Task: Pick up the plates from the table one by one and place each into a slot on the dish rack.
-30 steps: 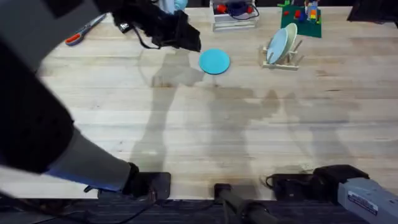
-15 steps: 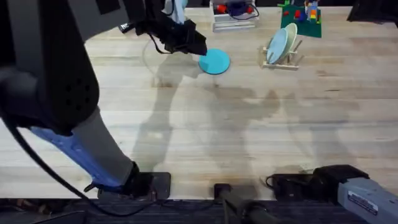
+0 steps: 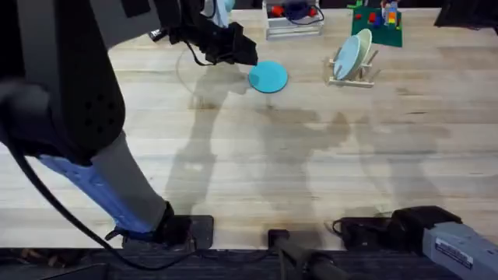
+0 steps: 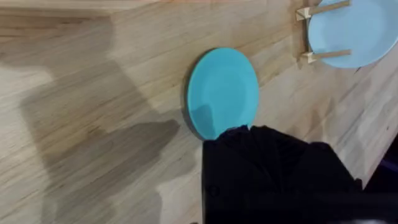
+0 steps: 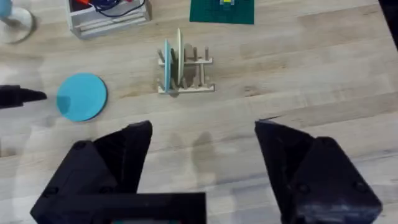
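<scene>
A turquoise plate (image 3: 268, 76) lies flat on the table (image 3: 257, 155) at the far middle. My left gripper (image 3: 241, 54) hovers just left of it, its tip at the plate's rim (image 4: 224, 93). In the left wrist view the gripper (image 4: 267, 168) is one dark mass over the plate's near edge. The dish rack (image 3: 352, 71) stands to the right of the plate, with a cream plate (image 5: 179, 53) upright in a slot beside a paler light-blue plate (image 5: 166, 62). My right gripper (image 5: 202, 155) is open, high above the right side of the table, holding nothing.
A white wire organiser (image 3: 292, 19) and a green board with small toys (image 3: 377, 23) sit along the far edge. An orange-handled tool (image 3: 105, 39) lies at the far left. The right arm's base (image 3: 436, 233) is at the lower right.
The left arm swung right and lower, bringing its gripper close to the turquoise plate's left rim. Over the last half second it barely moved. The right arm stayed still.
</scene>
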`<state>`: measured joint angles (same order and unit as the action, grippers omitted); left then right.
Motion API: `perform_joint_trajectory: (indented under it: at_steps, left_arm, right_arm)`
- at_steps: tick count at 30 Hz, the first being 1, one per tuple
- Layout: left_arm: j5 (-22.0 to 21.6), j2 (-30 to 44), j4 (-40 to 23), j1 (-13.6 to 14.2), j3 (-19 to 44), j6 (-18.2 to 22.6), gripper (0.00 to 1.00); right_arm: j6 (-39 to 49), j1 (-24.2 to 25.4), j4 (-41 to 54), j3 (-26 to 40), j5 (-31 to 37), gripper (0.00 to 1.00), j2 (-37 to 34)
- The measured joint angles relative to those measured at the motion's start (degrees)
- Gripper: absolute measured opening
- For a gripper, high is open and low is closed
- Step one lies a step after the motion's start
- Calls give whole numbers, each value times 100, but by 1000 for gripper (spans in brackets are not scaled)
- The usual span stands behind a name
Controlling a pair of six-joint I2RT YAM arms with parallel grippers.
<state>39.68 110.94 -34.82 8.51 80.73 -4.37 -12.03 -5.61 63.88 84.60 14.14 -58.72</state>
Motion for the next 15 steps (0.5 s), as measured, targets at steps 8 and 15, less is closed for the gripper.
perform_joint_trajectory:
  at_steps: [8,15]
  left_arm:
    - [34,437,72,-98,0,-64,39]
    - [232,1029,201,-121,54,-157,39]
  right_arm:
    - [0,0,0,0,0,995,-1]
    - [0,0,0,0,0,995,0]
